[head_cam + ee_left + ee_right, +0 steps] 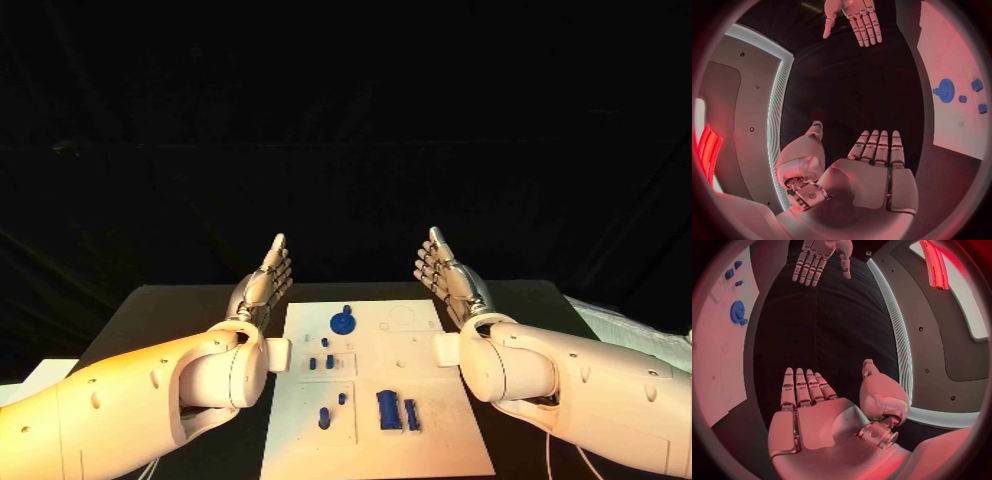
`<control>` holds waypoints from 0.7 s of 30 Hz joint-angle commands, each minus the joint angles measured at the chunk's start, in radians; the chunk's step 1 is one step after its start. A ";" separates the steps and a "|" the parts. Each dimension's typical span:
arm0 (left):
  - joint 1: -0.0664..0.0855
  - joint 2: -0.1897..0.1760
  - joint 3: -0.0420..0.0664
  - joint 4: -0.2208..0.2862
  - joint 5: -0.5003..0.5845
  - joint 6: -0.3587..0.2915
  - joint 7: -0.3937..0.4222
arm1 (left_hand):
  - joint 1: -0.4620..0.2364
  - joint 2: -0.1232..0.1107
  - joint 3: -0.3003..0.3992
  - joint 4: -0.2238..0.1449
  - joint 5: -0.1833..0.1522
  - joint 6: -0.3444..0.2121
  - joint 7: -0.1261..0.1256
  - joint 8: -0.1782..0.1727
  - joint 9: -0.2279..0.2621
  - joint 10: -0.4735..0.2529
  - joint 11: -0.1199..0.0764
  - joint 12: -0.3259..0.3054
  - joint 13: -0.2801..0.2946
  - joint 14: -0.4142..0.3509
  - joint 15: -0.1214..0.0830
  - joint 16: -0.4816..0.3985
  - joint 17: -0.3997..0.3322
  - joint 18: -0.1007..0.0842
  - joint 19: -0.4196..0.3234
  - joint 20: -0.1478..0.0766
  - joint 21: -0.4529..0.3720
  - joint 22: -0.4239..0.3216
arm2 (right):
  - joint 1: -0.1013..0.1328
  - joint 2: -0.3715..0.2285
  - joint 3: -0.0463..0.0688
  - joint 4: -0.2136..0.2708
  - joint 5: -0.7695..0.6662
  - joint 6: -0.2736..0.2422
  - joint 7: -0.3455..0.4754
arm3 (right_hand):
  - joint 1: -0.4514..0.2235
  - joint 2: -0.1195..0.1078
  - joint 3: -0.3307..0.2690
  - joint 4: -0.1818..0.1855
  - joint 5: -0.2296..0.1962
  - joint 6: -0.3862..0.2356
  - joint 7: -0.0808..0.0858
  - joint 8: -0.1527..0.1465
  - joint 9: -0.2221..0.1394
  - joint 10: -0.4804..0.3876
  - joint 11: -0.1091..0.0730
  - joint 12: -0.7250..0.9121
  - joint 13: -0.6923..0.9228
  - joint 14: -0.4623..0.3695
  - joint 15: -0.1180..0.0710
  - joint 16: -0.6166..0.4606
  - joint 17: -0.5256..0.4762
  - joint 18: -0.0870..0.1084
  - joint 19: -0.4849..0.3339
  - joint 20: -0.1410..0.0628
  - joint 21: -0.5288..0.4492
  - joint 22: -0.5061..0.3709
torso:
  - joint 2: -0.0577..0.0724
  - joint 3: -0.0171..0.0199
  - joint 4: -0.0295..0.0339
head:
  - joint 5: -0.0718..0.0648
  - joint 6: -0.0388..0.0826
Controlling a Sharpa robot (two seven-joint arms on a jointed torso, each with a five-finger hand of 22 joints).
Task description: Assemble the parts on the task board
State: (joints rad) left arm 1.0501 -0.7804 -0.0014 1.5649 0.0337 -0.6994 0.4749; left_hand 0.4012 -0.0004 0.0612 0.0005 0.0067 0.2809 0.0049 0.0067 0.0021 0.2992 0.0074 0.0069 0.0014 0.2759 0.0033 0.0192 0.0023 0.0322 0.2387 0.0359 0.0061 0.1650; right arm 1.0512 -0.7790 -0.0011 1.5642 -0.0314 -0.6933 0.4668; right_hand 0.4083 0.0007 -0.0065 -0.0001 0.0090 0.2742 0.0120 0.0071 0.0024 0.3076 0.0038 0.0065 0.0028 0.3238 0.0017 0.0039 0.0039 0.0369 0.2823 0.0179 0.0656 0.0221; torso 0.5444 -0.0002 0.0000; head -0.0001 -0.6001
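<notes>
The white task board (378,436) lies in the middle of the black table, between my arms. On it lie a round blue gear-like part (343,322), small blue pieces (329,361) in the middle and two longer blue blocks (397,410) nearer me. My left hand (263,283) is raised above the board's left edge, flat, fingers straight and together, holding nothing. My right hand (449,272) is raised the same way above the right edge, also empty. In the left wrist view my left hand (873,170) shows its bare palm, with the board (951,65) and gear (946,90) beside it; the right hand (817,405) is likewise bare.
A black table (173,320) carries the board, with dark cloth behind it. A pale object (627,325) lies at the table's right edge and another pale thing (36,375) at the left front corner.
</notes>
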 commanded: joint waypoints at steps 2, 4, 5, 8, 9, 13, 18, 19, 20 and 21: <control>0.000 0.000 0.001 0.005 -0.034 -0.071 0.045 | -0.139 0.000 -0.061 -0.001 -0.007 -0.097 -0.005 -0.007 -0.002 -0.103 -0.007 -0.007 -0.001 -0.096 -0.003 -0.019 -0.002 -0.032 -0.083 -0.036 -0.006 -0.057 | -0.001 -0.001 0.001 0.006 0.031 -0.077 0.053 | -0.141 -0.001 0.007 0.000 -0.009 -0.095 -0.012 -0.007 -0.002 -0.107 -0.004 -0.007 -0.003 -0.112 -0.002 -0.004 -0.004 -0.037 -0.097 -0.018 -0.066 -0.022 | 0.000 0.0002 0.0000 | 0.000 0.000; 0.000 0.000 0.001 0.005 -0.034 -0.071 0.045 | -0.159 0.000 -0.061 -0.001 -0.007 -0.111 -0.005 -0.007 -0.002 -0.118 -0.007 -0.007 -0.001 -0.109 -0.003 -0.019 -0.002 -0.032 -0.094 -0.036 -0.006 -0.066 | -0.001 -0.001 0.001 0.006 0.031 -0.077 0.053 | -0.161 -0.001 0.007 0.000 -0.009 -0.108 -0.012 -0.007 -0.002 -0.122 -0.004 -0.007 -0.003 -0.128 -0.002 -0.004 -0.004 -0.037 -0.111 -0.018 -0.066 -0.022 | 0.000 0.0002 0.0000 | 0.000 0.000; 0.000 0.000 0.001 0.005 -0.034 -0.071 0.045 | -0.168 0.000 -0.061 -0.001 -0.007 -0.118 -0.005 -0.007 -0.002 -0.126 -0.007 -0.007 -0.001 -0.116 -0.003 -0.019 -0.002 -0.032 -0.100 -0.036 -0.006 -0.069 | -0.001 -0.001 0.001 0.006 0.031 -0.077 0.053 | -0.171 -0.001 0.007 0.000 -0.009 -0.115 -0.012 -0.007 -0.002 -0.129 -0.004 -0.007 -0.003 -0.136 -0.002 -0.004 -0.004 -0.037 -0.118 -0.018 -0.066 -0.022 | 0.000 0.0002 0.0000 | 0.000 0.000; 0.000 0.000 0.001 0.005 -0.034 -0.071 0.045 | -0.200 0.000 -0.061 -0.001 -0.007 -0.141 -0.005 -0.007 -0.002 -0.150 -0.007 -0.007 -0.001 -0.138 -0.003 -0.019 -0.002 -0.032 -0.120 -0.036 -0.006 -0.083 | -0.001 -0.001 0.001 0.006 0.031 -0.077 0.053 | -0.201 -0.001 0.007 0.000 -0.009 -0.135 -0.012 -0.007 -0.002 -0.152 -0.004 -0.007 -0.003 -0.160 -0.002 -0.004 -0.004 -0.037 -0.139 -0.018 -0.066 -0.022 | 0.000 0.0002 0.0000 | 0.000 0.000; 0.000 0.000 0.001 0.005 -0.034 -0.071 0.045 | -0.206 0.000 -0.061 -0.001 -0.007 -0.144 -0.005 -0.007 -0.002 -0.154 -0.007 -0.007 -0.001 -0.142 -0.003 -0.019 -0.002 -0.032 -0.123 -0.036 -0.006 -0.085 | -0.001 -0.001 0.001 0.006 0.031 -0.077 0.053 | -0.209 -0.001 0.007 0.000 -0.009 -0.141 -0.012 -0.007 -0.002 -0.158 -0.004 -0.007 -0.003 -0.166 -0.002 -0.004 -0.004 -0.037 -0.145 -0.018 -0.066 -0.022 | 0.000 0.0002 0.0000 | 0.000 0.000; 0.000 0.000 0.001 0.005 -0.034 -0.071 0.045 | -0.235 0.000 -0.061 -0.001 -0.007 -0.165 -0.005 -0.007 -0.002 -0.175 -0.007 -0.007 -0.001 -0.162 -0.003 -0.019 -0.002 -0.032 -0.139 -0.036 -0.006 -0.165 | -0.001 -0.001 0.001 0.006 0.031 -0.077 0.053 | -0.239 -0.001 0.007 0.000 -0.009 -0.161 -0.012 -0.007 -0.002 -0.180 -0.004 -0.007 -0.003 -0.190 -0.002 -0.004 -0.004 -0.037 -0.165 -0.018 -0.066 -0.022 | 0.000 0.0002 0.0000 | 0.000 0.000; 0.000 0.000 0.001 0.005 -0.034 -0.071 0.045 | -0.268 0.000 -0.061 -0.001 -0.007 -0.187 -0.005 -0.007 -0.002 -0.200 -0.007 -0.007 -0.001 -0.182 -0.003 -0.019 -0.002 -0.032 -0.158 -0.036 -0.006 -0.165 | -0.001 -0.001 0.001 0.006 0.031 -0.077 0.053 | -0.272 -0.001 0.007 0.000 -0.009 -0.182 -0.012 -0.007 -0.002 -0.205 -0.004 -0.007 -0.003 -0.216 -0.002 -0.004 -0.004 -0.037 -0.187 -0.018 -0.066 -0.022 | 0.000 0.0002 0.0000 | 0.000 0.000; 0.000 0.000 0.001 0.005 -0.034 -0.071 0.045 | -0.273 0.000 -0.061 -0.001 -0.007 -0.189 -0.005 -0.007 -0.002 -0.203 -0.007 -0.007 -0.001 -0.187 -0.003 -0.019 -0.002 -0.032 -0.160 -0.036 -0.006 -0.165 | -0.001 -0.001 0.001 0.006 0.031 -0.077 0.053 | -0.276 -0.001 0.007 0.000 -0.009 -0.185 -0.012 -0.007 -0.002 -0.209 -0.004 -0.007 -0.003 -0.221 -0.002 -0.004 -0.004 -0.037 -0.190 -0.018 -0.066 -0.022 | 0.000 0.0002 0.0000 | 0.000 0.000; 0.000 0.000 0.001 0.005 -0.034 -0.071 0.045 | -0.277 0.000 -0.061 -0.001 -0.007 -0.194 -0.005 -0.007 -0.002 -0.208 -0.007 -0.007 -0.001 -0.190 -0.003 -0.019 -0.002 -0.032 -0.161 -0.036 -0.006 -0.165 | -0.001 -0.001 0.001 0.006 0.031 -0.077 0.053 | -0.282 -0.001 0.007 0.000 -0.009 -0.189 -0.012 -0.007 -0.002 -0.213 -0.004 -0.007 -0.003 -0.224 -0.002 -0.004 -0.004 -0.037 -0.193 -0.018 -0.066 -0.022 | 0.000 0.0002 0.0000 | 0.000 0.000; 0.000 0.000 0.001 0.005 -0.034 -0.071 0.045 | -0.281 0.000 -0.061 -0.001 -0.007 -0.195 -0.005 -0.007 -0.002 -0.208 -0.007 -0.007 -0.001 -0.192 -0.003 -0.019 -0.002 -0.032 -0.165 -0.036 -0.006 -0.165 | -0.001 -0.001 0.001 0.006 0.031 -0.077 0.053 | -0.286 -0.001 0.007 0.000 -0.009 -0.190 -0.012 -0.007 -0.002 -0.214 -0.004 -0.007 -0.003 -0.227 -0.002 -0.004 -0.004 -0.037 -0.195 -0.018 -0.066 -0.022 | 0.000 0.0002 0.0000 | 0.000 0.000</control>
State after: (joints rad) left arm 1.0497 -0.7809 -0.0011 1.5672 0.0122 -0.7643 0.4998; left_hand 0.1639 0.0009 0.0056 -0.0003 0.0067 0.1145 0.0004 0.0068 0.0013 0.1206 0.0007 0.0070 0.0012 0.1128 -0.0001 0.0066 0.0015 0.0148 0.0999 0.0003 0.0062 0.0229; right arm 1.0503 -0.7802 -0.0006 1.5681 0.0030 -0.7678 0.5025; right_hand 0.1667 -0.0016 -0.0065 0.0000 0.0052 0.1113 -0.0008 0.0033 0.0012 0.1240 0.0009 0.0066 0.0012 0.1303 -0.0004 0.0039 0.0013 0.0215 0.1150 0.0007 0.0076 0.0014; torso 0.5442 0.0000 0.0000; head 0.0000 -0.5998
